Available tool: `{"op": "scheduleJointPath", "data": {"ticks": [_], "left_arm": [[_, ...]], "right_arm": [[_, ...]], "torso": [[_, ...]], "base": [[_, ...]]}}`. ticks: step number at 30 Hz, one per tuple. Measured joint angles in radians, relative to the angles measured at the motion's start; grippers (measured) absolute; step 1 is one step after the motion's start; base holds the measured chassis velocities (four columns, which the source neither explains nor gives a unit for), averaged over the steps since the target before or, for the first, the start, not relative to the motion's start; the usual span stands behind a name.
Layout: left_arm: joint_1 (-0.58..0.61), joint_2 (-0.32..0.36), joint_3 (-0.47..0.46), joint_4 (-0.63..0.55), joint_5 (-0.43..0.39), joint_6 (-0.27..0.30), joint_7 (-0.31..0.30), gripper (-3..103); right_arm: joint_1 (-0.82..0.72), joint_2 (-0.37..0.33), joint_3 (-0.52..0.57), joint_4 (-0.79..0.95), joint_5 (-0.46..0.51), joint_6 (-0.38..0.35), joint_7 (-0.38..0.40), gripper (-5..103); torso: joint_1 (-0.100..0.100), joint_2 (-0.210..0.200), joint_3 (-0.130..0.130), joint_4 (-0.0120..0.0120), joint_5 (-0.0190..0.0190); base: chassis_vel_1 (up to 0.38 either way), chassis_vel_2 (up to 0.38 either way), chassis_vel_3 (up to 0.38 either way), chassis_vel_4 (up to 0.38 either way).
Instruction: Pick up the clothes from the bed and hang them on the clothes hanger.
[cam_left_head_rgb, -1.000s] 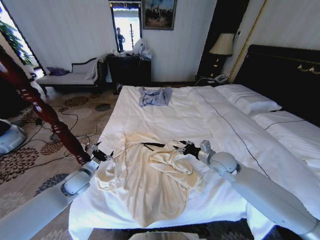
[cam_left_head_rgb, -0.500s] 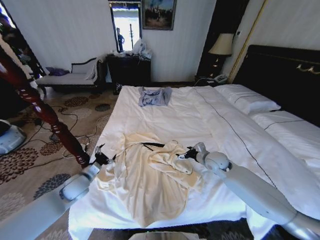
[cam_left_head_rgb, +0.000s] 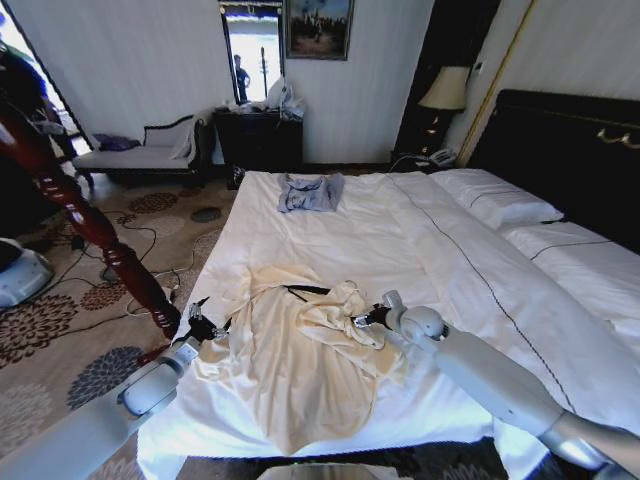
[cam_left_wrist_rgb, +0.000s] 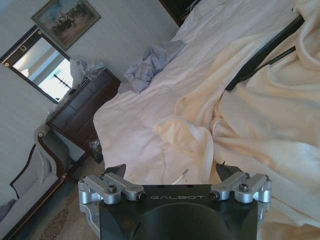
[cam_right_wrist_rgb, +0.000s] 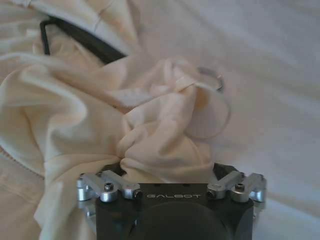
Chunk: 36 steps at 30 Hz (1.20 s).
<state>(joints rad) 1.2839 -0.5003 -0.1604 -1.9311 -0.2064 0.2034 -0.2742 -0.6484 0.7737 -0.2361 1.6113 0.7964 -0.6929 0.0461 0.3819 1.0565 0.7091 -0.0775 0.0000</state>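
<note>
The cream clothes (cam_left_head_rgb: 300, 365) lie spread and wrinkled on the near part of the white bed (cam_left_head_rgb: 400, 225). The dark clothes hanger (cam_left_head_rgb: 306, 291) rests at the garment's top, its black bar (cam_right_wrist_rgb: 85, 37) and silver hook (cam_right_wrist_rgb: 212, 76) partly under folds. My right gripper (cam_left_head_rgb: 366, 318) stands open over a bunched fold of the clothes (cam_right_wrist_rgb: 160, 145), one finger on each side of it. At the garment's left edge by the bed side, my left gripper (cam_left_head_rgb: 206, 326) is open too, with a loose fold of the clothes (cam_left_wrist_rgb: 187, 140) just ahead of its fingers.
A small grey-blue garment (cam_left_head_rgb: 309, 192) lies at the far end of the bed. A reddish-brown turned wooden post (cam_left_head_rgb: 90, 225) slants close beside my left arm. White pillows (cam_left_head_rgb: 497, 203) and a dark headboard are on the right. Patterned carpet with cables lies to the left.
My right gripper has drawn back and down from the hanger's end onto the bunched cloth. My left gripper has shifted slightly nearer, staying at the garment's left edge.
</note>
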Motion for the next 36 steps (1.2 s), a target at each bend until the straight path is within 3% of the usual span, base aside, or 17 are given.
{"op": "scheduleJointPath", "data": {"ticks": [2,3,5,7,10,14,16,26,36], "left_arm": [[0.003,-0.001,-0.002,-0.001,0.000,0.000,0.000,100],[0.030,-0.006,-0.020,-0.005,0.006,-0.001,-0.001,100],[0.039,-0.007,-0.025,-0.005,0.009,-0.002,-0.001,100],[0.050,-0.013,-0.031,-0.005,0.014,-0.004,-0.001,100],[0.051,-0.015,-0.031,-0.007,0.014,-0.004,-0.004,100],[0.056,-0.015,-0.037,-0.013,0.014,-0.005,-0.009,100],[0.060,-0.014,-0.041,-0.013,0.014,-0.004,-0.010,100],[0.104,-0.019,-0.083,-0.019,0.014,-0.004,-0.014,100],[0.119,-0.035,-0.107,-0.024,-0.004,0.003,-0.028,100]], "right_arm": [[0.003,0.001,-0.005,-0.002,0.000,-0.001,-0.003,91],[0.006,0.002,-0.012,-0.001,0.001,-0.001,-0.006,75],[0.006,0.000,-0.011,0.001,0.002,0.000,-0.006,75],[0.005,-0.008,-0.008,0.004,0.006,0.005,-0.008,58],[0.002,-0.012,-0.005,0.005,0.006,0.009,-0.009,54],[-0.009,-0.018,0.002,0.016,0.003,0.014,-0.013,32],[-0.013,-0.020,0.005,0.020,0.002,0.016,-0.014,27],[-0.045,-0.033,0.030,0.056,-0.062,0.054,0.008,22],[-0.128,-0.086,0.129,0.170,-0.274,0.169,0.063,22]], "torso": [[0.000,0.000,0.000,0.0000,-0.0001],[0.000,0.000,0.000,-0.0002,0.0001],[0.000,0.000,0.000,-0.0001,0.0000],[0.000,0.000,0.000,0.0000,-0.0001],[0.000,0.000,0.000,-0.0002,0.0000],[0.000,0.000,0.000,-0.0002,0.0000],[0.000,0.000,0.000,0.0000,0.0000],[0.000,0.000,0.000,-0.0002,0.0000],[0.000,0.000,0.000,-0.0002,-0.0001]], "base": [[0.000,0.000,0.000,0.000],[0.000,0.000,0.000,0.000],[0.000,0.000,0.000,0.000],[0.000,0.000,0.000,0.000],[0.000,0.000,0.000,0.000],[0.000,0.000,0.000,0.000],[0.000,0.000,0.000,0.000],[0.000,0.000,0.000,0.000],[0.000,0.000,0.000,0.000]]}}
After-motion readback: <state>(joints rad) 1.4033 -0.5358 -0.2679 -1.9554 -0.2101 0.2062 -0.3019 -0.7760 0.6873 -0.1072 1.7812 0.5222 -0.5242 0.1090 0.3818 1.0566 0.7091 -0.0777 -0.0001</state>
